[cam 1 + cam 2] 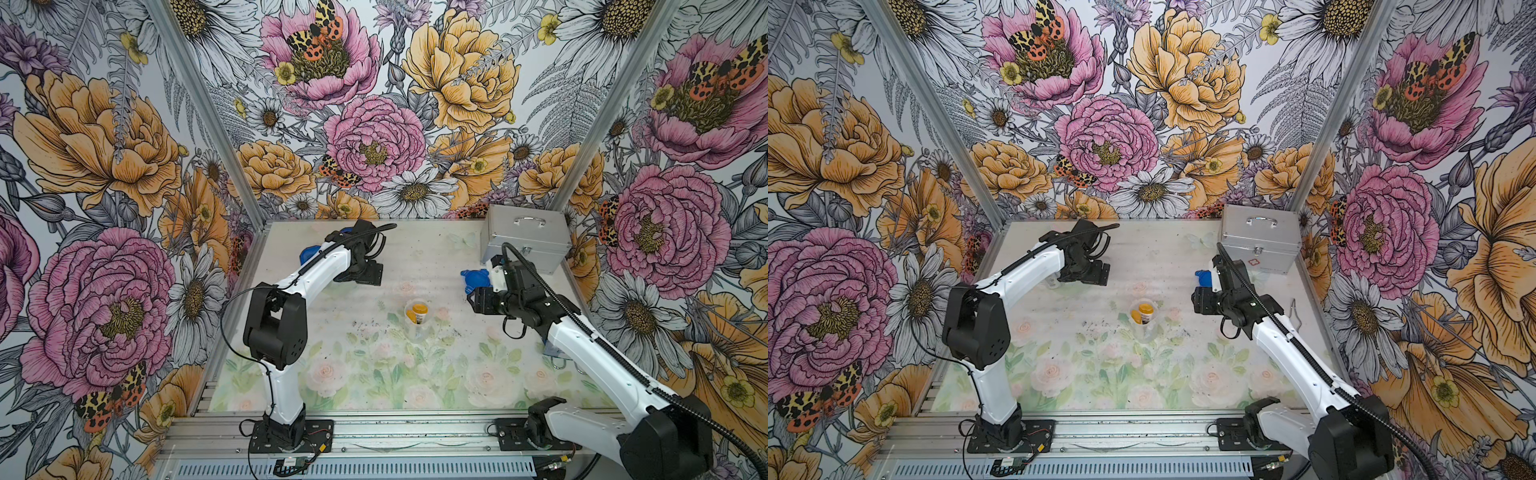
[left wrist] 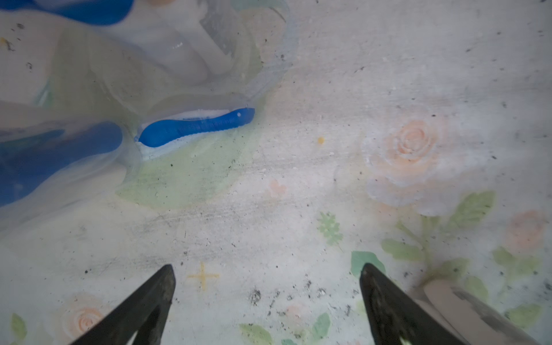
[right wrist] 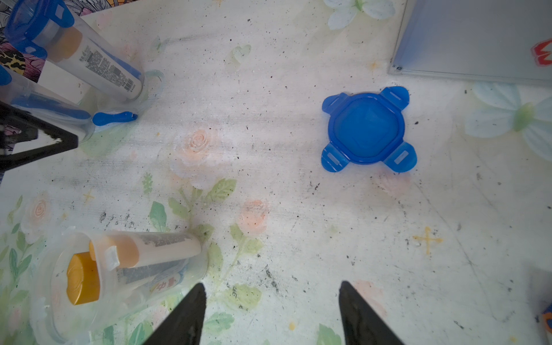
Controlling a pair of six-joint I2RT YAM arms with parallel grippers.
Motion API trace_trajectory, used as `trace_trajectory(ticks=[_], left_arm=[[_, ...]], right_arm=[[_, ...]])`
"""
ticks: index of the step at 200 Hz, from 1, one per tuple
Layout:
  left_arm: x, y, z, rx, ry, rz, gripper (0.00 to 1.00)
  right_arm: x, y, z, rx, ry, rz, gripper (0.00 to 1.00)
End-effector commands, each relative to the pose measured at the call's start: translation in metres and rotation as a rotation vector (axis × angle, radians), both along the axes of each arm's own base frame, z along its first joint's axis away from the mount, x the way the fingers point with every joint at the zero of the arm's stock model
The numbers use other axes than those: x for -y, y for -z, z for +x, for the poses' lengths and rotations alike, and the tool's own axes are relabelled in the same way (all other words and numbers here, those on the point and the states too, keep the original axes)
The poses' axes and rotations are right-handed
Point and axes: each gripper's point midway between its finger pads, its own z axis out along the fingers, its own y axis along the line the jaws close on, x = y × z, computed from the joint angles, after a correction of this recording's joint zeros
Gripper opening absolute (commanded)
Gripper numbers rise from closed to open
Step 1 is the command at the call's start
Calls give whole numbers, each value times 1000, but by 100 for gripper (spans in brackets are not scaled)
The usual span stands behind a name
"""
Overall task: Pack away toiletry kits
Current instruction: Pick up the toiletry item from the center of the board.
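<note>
Clear plastic cup (image 1: 415, 332) of one toiletry kit stands upright near the middle of the table (image 1: 415, 249). Its mouth is open, with two gold-capped bottles (image 3: 83, 277) and a small printed tube (image 3: 161, 279) inside. A blue four-tabbed lid (image 3: 367, 128) lies flat on the table at about 2 o'clock from the cup and apart from it. In both top views my right wrist covers part of it. Beyond the lid, at 1 o'clock in the far corner, sits the silver case (image 1: 523, 241), closed.

My right gripper (image 3: 271, 285) hangs at 3 o'clock from the cup, near the lid, its fingers apart with nothing between them. My left gripper (image 2: 267, 268) is at 10 o'clock from the cup, low over bare table, fingers spread wide and empty.

Just past it, at 10 to 11 o'clock, two more kits sit close together. One is a lidded cup (image 3: 98, 62) with a bottle inside. The other is a second cup (image 3: 44, 104) with a blue toothbrush (image 2: 194, 127) at its base; I cannot tell whether the brush is inside. My left arm (image 1: 316, 270) hides most of them in the top views.
</note>
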Motion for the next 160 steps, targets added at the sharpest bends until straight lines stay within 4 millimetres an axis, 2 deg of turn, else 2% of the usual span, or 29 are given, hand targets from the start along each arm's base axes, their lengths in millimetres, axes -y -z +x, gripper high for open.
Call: trace_trajectory(ticks=[1,38,63,102,160], left_arm=[[-5,4,43,144,49,32,98],[-8,23,72,204,95,80,99],[-13,43,83,194,91,62,99],[-16,58,95,196,116,59,99],[-17,62,103,188,136,42,98]], right_arm=[[0,-19,3,40,14,27,70],[2,-23,0,34,16,17,70],[5,-26,-5,30,21,10,70],[11,-29,-16,25,30,-6,70],[10,-31,-14,20,26,-14,70]])
